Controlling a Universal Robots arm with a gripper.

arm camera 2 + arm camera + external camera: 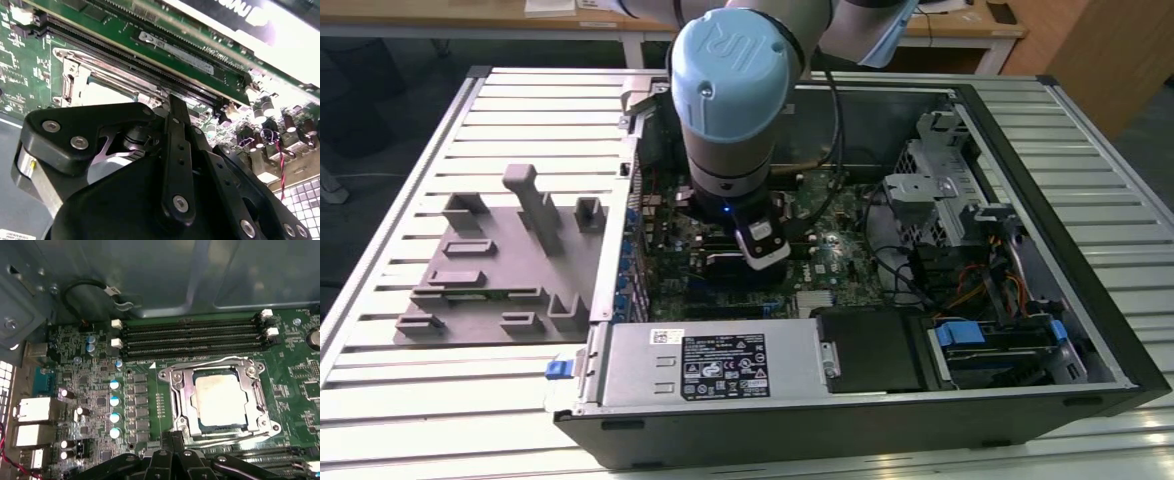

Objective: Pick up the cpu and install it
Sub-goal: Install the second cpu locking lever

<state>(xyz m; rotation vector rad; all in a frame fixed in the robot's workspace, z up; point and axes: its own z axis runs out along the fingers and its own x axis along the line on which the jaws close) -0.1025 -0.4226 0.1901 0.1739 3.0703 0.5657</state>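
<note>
Silvery-white cpu (221, 400) in a shiny metal socket frame (176, 399) on the green motherboard (295, 385); black tool (172, 440).

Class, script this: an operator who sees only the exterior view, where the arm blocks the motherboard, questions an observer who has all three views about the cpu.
Operator: The arm hides the board. Where is the cpu?
Observer: In the first wrist view the cpu lies flat within the metal socket frame.
Operator: Is the gripper on it?
Observer: No. In that view the gripper sits at the frame's edge, apart from the cpu's silvery top.
Operator: Any memory fitted nearby?
Observer: The memory slots between socket and case wall hold no modules.
</note>
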